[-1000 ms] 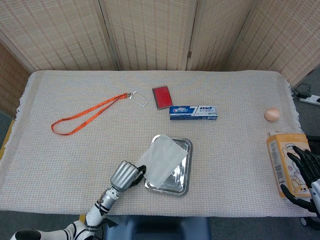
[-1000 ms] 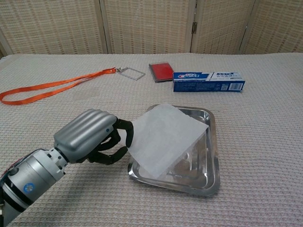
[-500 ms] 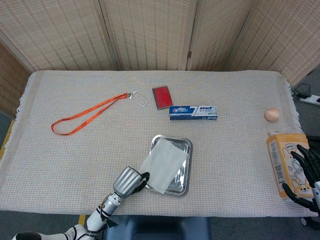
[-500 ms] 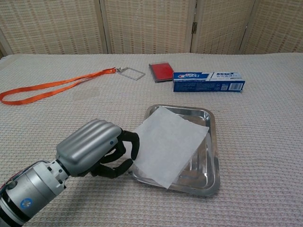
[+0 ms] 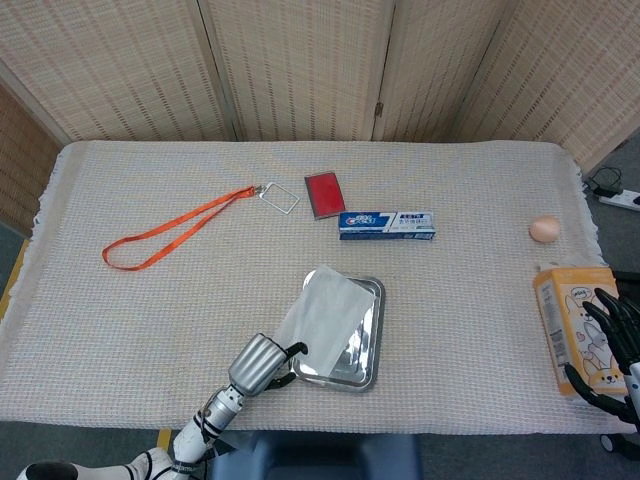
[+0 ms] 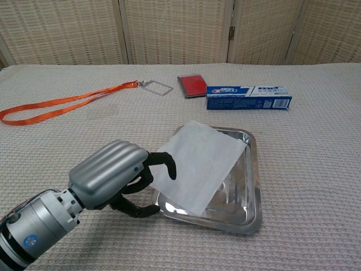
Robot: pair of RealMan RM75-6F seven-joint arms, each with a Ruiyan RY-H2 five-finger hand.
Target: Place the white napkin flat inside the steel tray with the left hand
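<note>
The white napkin lies slanted over the left part of the steel tray, its left edge raised above the rim and its right edge down inside. My left hand sits at the tray's near-left corner. It has let go of the napkin's left edge, one finger over it and the thumb below, with the fingers spread fairly wide. At the table's right edge my right hand stays with its fingers apart, holding nothing.
A yellow carton lies beside the right hand, with an egg behind it. Behind the tray are a blue toothpaste box, a red card and an orange lanyard to the left.
The left hand lowered the napkin toward the tray, then let go of it. Its fingers have spread wider. The right hand has not moved.
</note>
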